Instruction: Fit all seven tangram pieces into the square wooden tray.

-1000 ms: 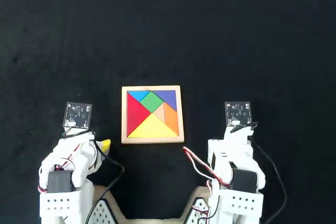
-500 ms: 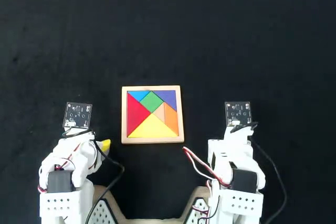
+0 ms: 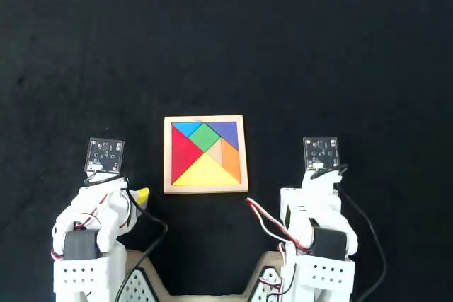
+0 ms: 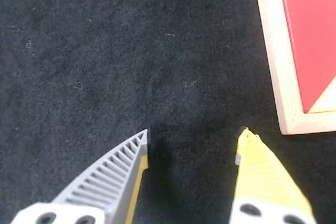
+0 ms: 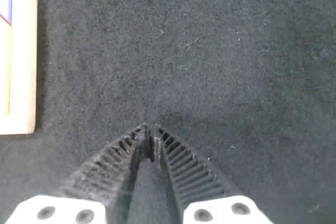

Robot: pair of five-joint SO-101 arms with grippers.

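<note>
The square wooden tray (image 3: 168,153) lies mid-table, packed with tangram pieces: a red triangle (image 3: 182,155), yellow triangle (image 3: 205,172), green square (image 3: 205,136), light blue, purple and orange pieces. My left gripper (image 4: 193,135) hovers open over bare black cloth beside the tray's corner (image 4: 294,124), with nothing between its grey and yellow fingers. My right gripper (image 5: 149,128) is shut and empty over the cloth on the tray's other side, the tray's rim (image 5: 21,56) a short way off. Both arms sit folded back near the table's front edge.
Black cloth covers the whole table (image 3: 283,54). The left arm base (image 3: 85,245) and right arm base (image 3: 318,245) stand at the front edge with cables trailing between them. Wide bare cloth lies behind and beside the tray.
</note>
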